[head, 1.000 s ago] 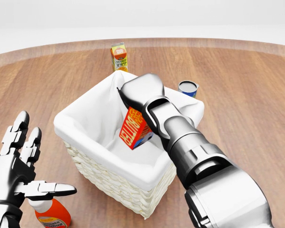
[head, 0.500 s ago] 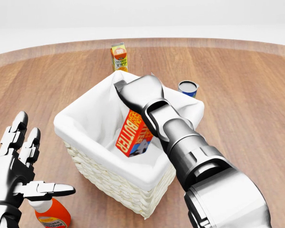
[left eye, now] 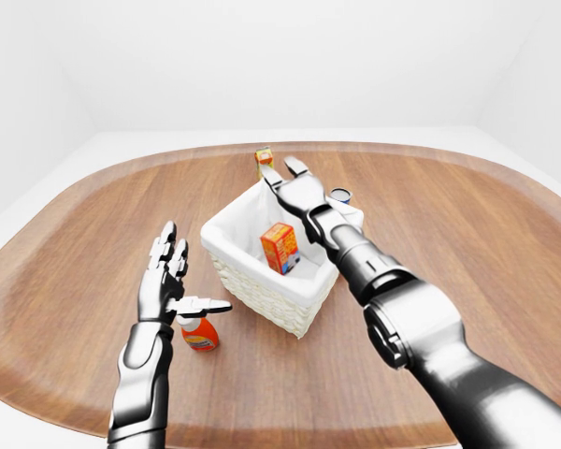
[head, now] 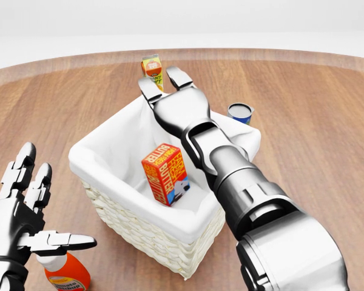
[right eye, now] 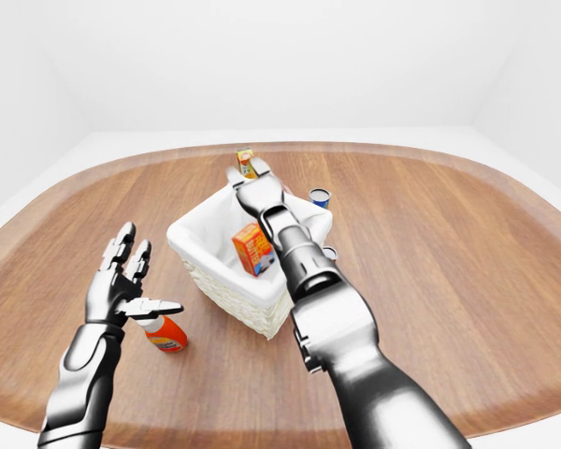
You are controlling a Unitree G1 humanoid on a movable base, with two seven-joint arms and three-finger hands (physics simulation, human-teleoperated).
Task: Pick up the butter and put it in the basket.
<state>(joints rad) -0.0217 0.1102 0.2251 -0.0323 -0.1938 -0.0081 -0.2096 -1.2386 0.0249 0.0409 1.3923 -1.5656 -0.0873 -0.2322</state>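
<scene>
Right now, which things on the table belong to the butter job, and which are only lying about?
Belong to the job:
- butter, inside the basket
- basket, white-lined wicker
- right hand, open above the basket

Only lying about:
- juice carton, beyond the basket
- blue can, right of the basket
- orange bottle, under the open left hand

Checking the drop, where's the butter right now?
In the head view, the butter stands inside the basket, just below the open right robot hand.

Rounded wooden table [left eye: 505,253], plain white walls [left eye: 262,65], white floor beyond, soft even light
</scene>
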